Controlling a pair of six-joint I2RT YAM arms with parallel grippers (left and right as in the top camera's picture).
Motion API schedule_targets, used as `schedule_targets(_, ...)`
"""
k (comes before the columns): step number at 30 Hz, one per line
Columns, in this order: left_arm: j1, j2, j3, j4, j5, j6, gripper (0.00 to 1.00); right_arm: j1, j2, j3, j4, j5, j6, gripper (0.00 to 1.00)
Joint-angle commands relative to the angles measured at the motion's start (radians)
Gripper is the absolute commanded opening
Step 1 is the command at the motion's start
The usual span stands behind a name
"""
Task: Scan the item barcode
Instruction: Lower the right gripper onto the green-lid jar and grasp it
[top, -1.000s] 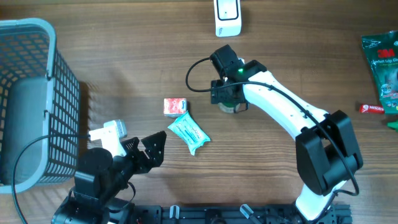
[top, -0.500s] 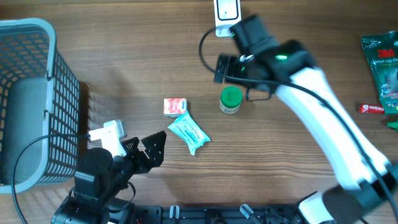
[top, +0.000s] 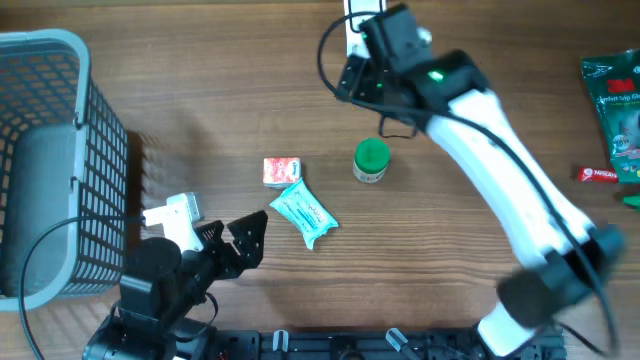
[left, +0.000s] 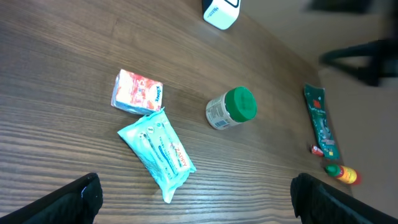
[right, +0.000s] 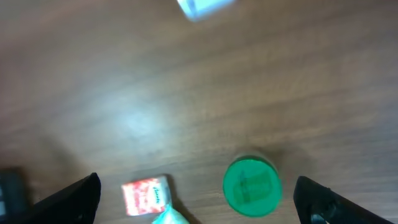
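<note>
Wood-grain table fills my feeds, a grey basket at its left edge. I count one green-lidded jar, one red packet, one teal wipes pack and one white scanner. The jar stands upright mid-table, lid up, long axis vertical. My left gripper and right gripper are spread wide, holding nothing.

White scanner at table's far edge: mostly hidden under right arm, cropped. Right wrist view blurred, probably motion; red box print unreadable.
</note>
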Motion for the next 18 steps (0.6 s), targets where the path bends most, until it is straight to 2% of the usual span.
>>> schedule_targets(1, -0.006, 0.001, 0.001, 0.002, -0.009, 0.020, 1.00, -0.053, 0.140, 0.085, -0.047, -0.133, 0.090, 0.96)
schedule_targets(4, -0.006, 0.001, 0.001, 0.002, -0.009, 0.020, 1.00, -0.079, 0.208, 0.133, -0.136, -0.126, 0.114, 0.93)
schedule_targets(9, -0.006, 0.001, 0.001, 0.002, -0.009, 0.020, 1.00, -0.090, 0.269, 0.135, -0.212, -0.132, 0.105, 0.93)
schedule_targets(12, -0.006, 0.001, 0.001, 0.002, -0.009, 0.020, 1.00, -0.088, 0.325, 0.135, -0.221, -0.182, 0.032, 0.95)
schedule_targets(18, -0.006, 0.001, 0.001, 0.002, -0.009, 0.020, 1.00, -0.101, 0.395, 0.130, -0.288, -0.185, 0.022, 0.96)
